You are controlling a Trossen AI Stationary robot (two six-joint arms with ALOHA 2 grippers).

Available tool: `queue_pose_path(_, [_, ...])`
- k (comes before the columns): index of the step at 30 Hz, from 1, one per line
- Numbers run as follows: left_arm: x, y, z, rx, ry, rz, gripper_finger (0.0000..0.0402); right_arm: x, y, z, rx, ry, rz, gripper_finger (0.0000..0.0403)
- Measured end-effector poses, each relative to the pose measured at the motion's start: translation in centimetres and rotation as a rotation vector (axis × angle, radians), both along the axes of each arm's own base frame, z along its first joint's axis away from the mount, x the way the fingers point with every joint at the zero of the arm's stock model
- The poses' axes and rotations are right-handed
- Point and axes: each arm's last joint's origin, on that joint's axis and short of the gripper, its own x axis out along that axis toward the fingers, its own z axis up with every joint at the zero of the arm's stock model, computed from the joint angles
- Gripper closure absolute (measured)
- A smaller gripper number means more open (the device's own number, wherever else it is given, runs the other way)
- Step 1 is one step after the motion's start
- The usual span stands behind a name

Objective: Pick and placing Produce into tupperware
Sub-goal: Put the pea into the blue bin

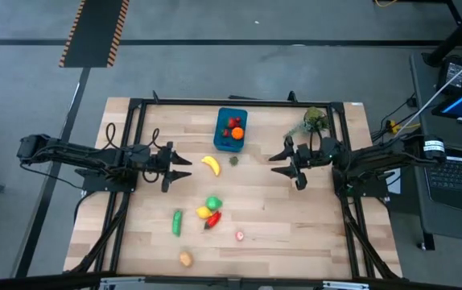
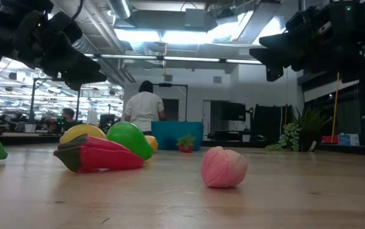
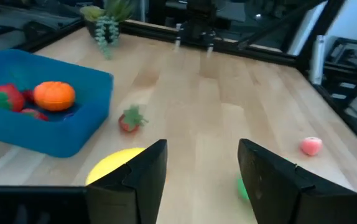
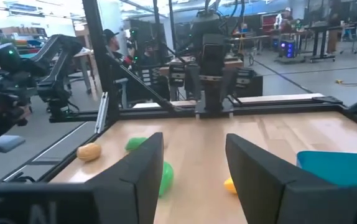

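The teal tupperware [image 1: 231,129] stands at the table's far middle and holds an orange [image 3: 54,95] and strawberries. Loose produce lies on the wood: a banana [image 1: 211,164], a small strawberry [image 1: 234,160], a green fruit [image 1: 213,202], a red pepper [image 1: 212,220], a cucumber [image 1: 177,222], a pink piece [image 1: 239,236] and a tan piece [image 1: 185,258]. My left gripper [image 1: 184,167] hovers open just left of the banana, pointing toward the table's right. My right gripper [image 1: 275,163] hovers open right of the strawberry, pointing left. Both are empty.
A potted leafy green plant stands at the far right by the table's black frame [image 1: 239,102]. The banana and the small strawberry lie between the two grippers, and bare wood stretches along the right side of the table. A person stands in the room beyond the far edge [image 2: 144,105].
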Motion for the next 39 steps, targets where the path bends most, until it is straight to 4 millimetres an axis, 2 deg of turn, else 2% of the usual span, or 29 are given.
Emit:
queue_pose_path(7, [0.2, -1.7, 2.3, -0.050, -0.234, -0.230, 0.0211, 0.0, 0.1, 0.0, -0.021, -0.001, 0.003, 0.0226])
queue_pose_path(12, [-0.2, -3.0, 2.5, -0.068, -0.251, -0.332, 0.0211, 0.0, 0.1, 0.0, 0.005, 0.003, 0.005, 0.0226])
queue_pose_path(19, [-0.6, -4.1, 0.7, -0.096, -0.061, -0.189, 0.0211, 0.0, 0.1, 0.0, 0.025, 0.007, 0.007, 0.0226])
queue_pose_path(22, [-0.8, -4.7, 0.6, -0.097, -0.051, -0.155, 0.0211, 0.0, 0.1, 0.0, 0.046, 0.011, 0.008, 0.0226])
queue_pose_path(27, [-0.9, -6.0, 2.5, -0.044, -0.067, -0.130, 0.0211, 0.0, 0.1, 0.0, 0.056, 0.014, 0.011, 0.0226])
queue_pose_path(32, [-1.5, -7.3, 4.6, 0.007, -0.007, -0.023, 0.0211, 0.1, 0.6, 0.0, 0.056, 0.014, 0.032, 0.0226])
queue_pose_path(39, [-2.6, -9.4, 5.2, -0.087, 0.050, 0.051, 0.0211, 0.1, 1.3, 0.0, 0.054, 0.015, 0.071, 0.0226])
